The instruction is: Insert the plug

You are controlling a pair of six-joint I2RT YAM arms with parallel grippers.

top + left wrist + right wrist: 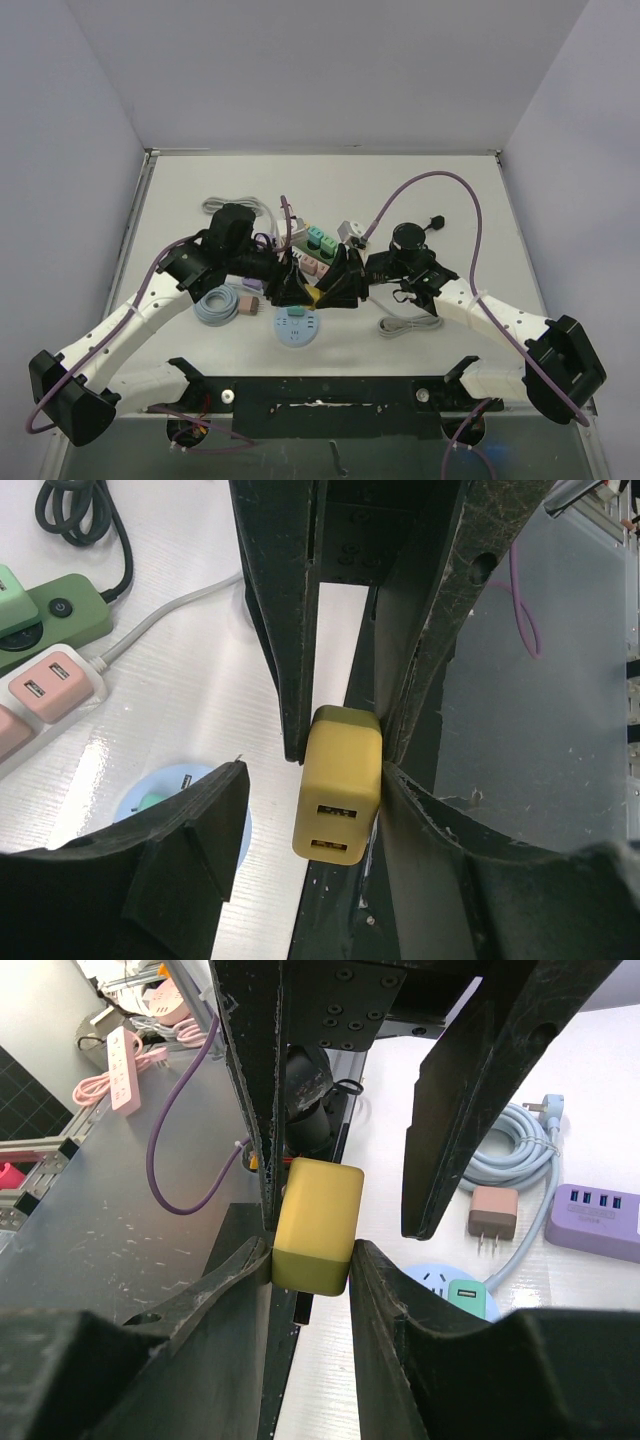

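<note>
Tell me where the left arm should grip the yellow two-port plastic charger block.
Grip the yellow charger block by its flat sides at the port end; the right gripper pinches the other end, so come from the port side.

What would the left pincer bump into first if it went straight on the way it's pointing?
The yellow charger, sitting between the left pincer's open fingers and gripped by the right pincer facing it. Behind it come that pincer's fingers; depth there is hard to judge.
</note>
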